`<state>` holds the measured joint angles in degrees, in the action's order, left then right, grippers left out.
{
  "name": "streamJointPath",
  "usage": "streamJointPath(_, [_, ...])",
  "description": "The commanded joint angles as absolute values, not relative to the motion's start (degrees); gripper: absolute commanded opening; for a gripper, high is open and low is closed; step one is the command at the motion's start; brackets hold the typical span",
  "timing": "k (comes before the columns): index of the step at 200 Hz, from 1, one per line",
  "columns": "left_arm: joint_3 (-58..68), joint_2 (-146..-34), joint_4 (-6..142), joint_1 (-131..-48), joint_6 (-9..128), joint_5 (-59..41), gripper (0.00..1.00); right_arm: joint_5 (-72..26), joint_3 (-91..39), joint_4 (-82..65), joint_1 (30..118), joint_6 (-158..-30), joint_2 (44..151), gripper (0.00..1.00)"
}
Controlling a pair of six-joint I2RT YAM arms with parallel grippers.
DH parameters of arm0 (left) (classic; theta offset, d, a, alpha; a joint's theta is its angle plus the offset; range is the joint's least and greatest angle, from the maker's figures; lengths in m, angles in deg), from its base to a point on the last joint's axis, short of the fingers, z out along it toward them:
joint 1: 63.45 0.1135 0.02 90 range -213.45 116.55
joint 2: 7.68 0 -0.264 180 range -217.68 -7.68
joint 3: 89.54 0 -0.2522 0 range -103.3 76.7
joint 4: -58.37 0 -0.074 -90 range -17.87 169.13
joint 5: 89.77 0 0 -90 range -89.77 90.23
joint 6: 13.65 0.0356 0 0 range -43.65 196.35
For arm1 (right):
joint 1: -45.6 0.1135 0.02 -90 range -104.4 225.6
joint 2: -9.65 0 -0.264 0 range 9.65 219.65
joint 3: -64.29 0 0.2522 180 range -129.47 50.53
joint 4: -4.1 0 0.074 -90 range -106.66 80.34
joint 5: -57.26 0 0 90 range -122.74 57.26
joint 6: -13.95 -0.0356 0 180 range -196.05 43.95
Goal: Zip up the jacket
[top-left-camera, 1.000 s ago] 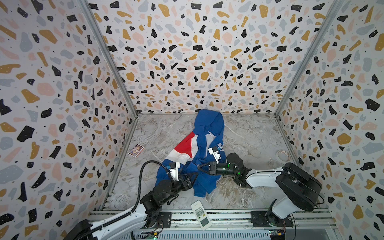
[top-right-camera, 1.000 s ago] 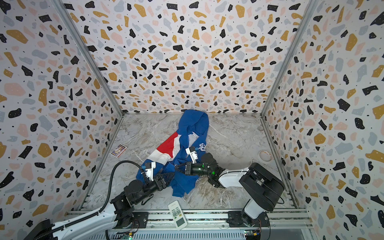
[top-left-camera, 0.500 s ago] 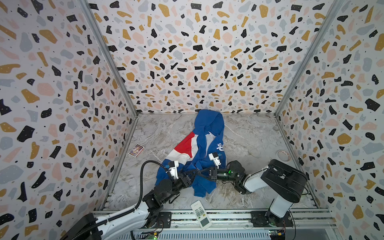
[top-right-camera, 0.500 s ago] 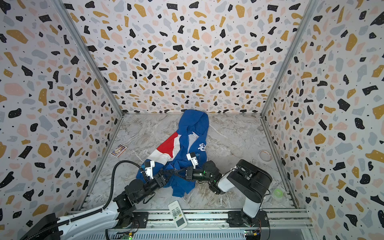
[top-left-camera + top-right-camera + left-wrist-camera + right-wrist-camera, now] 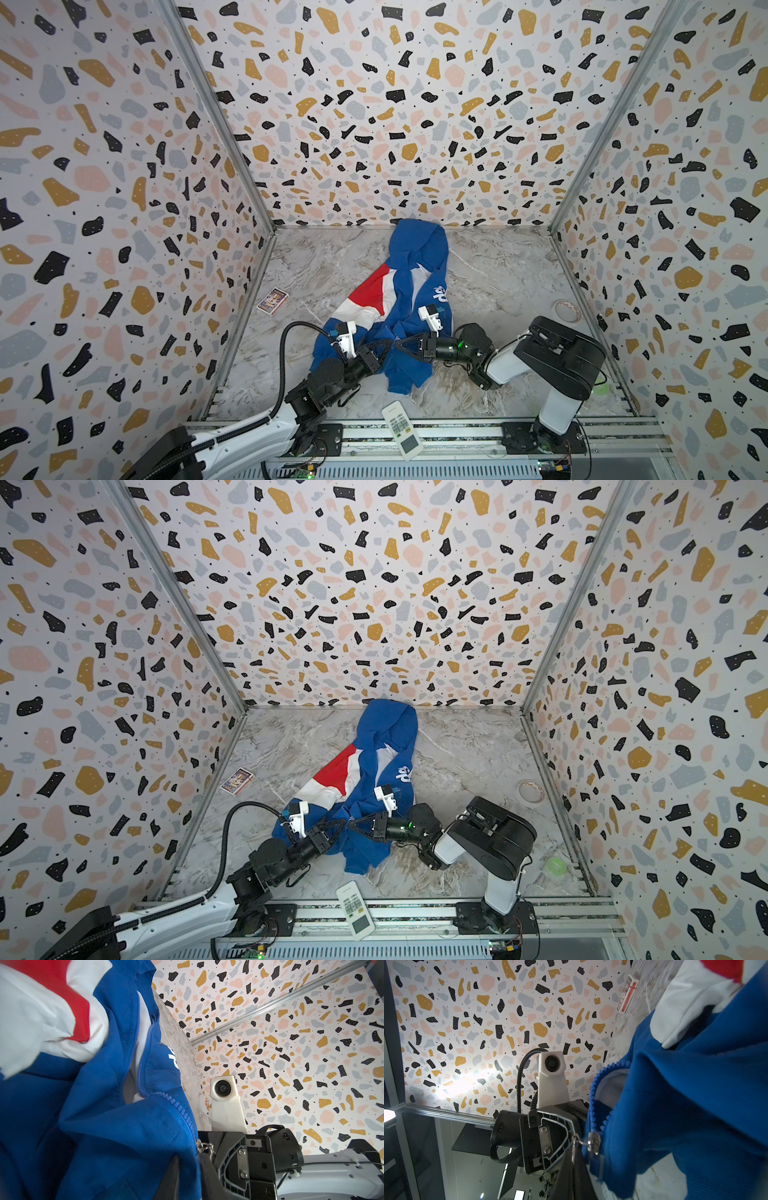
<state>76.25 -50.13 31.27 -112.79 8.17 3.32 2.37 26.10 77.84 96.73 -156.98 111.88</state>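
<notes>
Near the left wall a small card box lies on the marble bench. The left hand pinches blue fabric at the hem of the jacket, which sprawls mid-bench, hood toward the back wall, zipper open. Tip to tip with it, the right hand is closed on the zipper pull. A tape roll lies far right.

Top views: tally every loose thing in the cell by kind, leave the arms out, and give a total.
Jacket: 1
Card box: 1
Remote control: 1
Tape roll: 1
Green ring: 1
Total: 5
</notes>
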Motion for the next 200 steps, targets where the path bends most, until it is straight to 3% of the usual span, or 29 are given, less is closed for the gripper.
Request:
streamJointPath(1, [81.5,-50.4,28.6,-113.0,9.0,3.0,0.17,2.5,26.2,80.7,97.1,-157.3,111.6,0.00])
streamJointPath(64, [81.4,-51.3,28.2,-113.0,9.0,2.1,0.31,2.5,26.0,79.8,97.0,-157.0,111.6,0.00])
streamJointPath(163, [79.9,-58.0,22.8,-113.0,9.4,-1.2,0.25,2.7,26.0,79.8,97.0,-157.0,111.7,0.00])
streamJointPath(200, [79.6,-59.6,21.5,-113.0,9.0,-1.6,0.34,2.7,26.2,79.6,96.8,-157.0,111.7,0.00])
